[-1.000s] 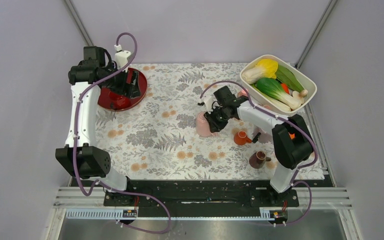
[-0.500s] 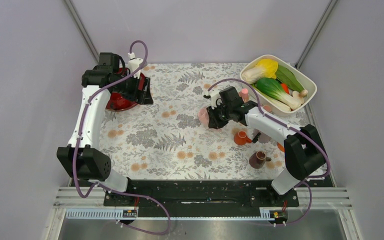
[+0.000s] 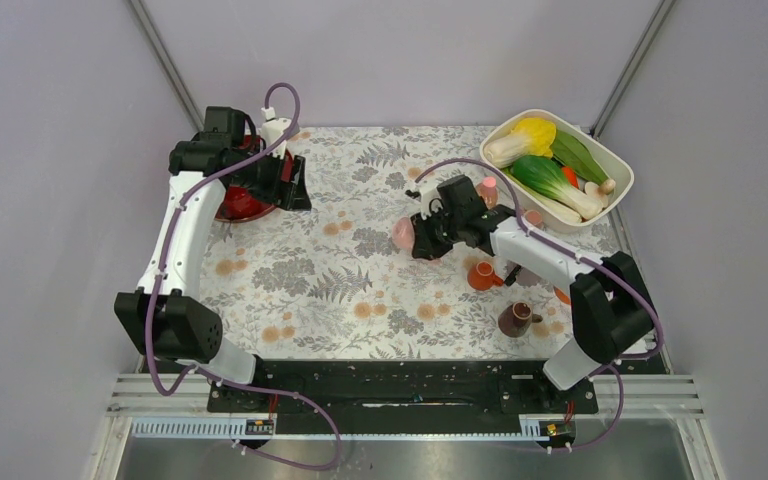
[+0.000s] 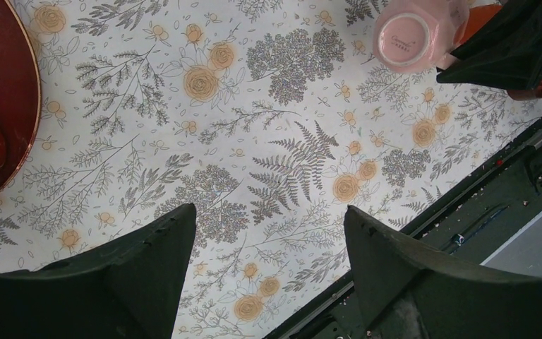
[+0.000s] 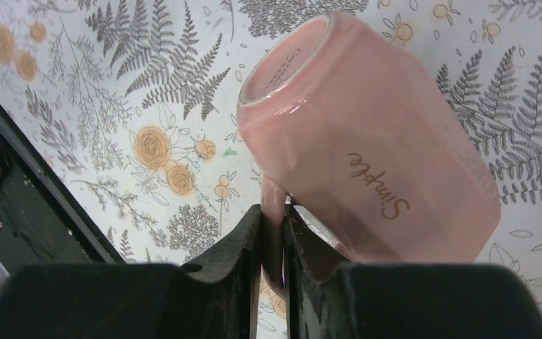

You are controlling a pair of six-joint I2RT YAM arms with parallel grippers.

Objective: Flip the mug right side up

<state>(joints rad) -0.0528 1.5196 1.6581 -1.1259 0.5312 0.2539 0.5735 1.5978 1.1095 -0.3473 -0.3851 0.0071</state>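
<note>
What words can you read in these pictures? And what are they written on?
"Simple": in gold slanted letters on the side of the pink mug, seen in the right wrist view.
Round stamp on the mug's bottom, seen in the left wrist view: too small to read.
No other words or numbers can be read in any view.

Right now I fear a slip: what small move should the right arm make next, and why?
Probably roll the wrist to bring the rim up: the right gripper pinches the handle of the mug, which is tilted, base showing.
</note>
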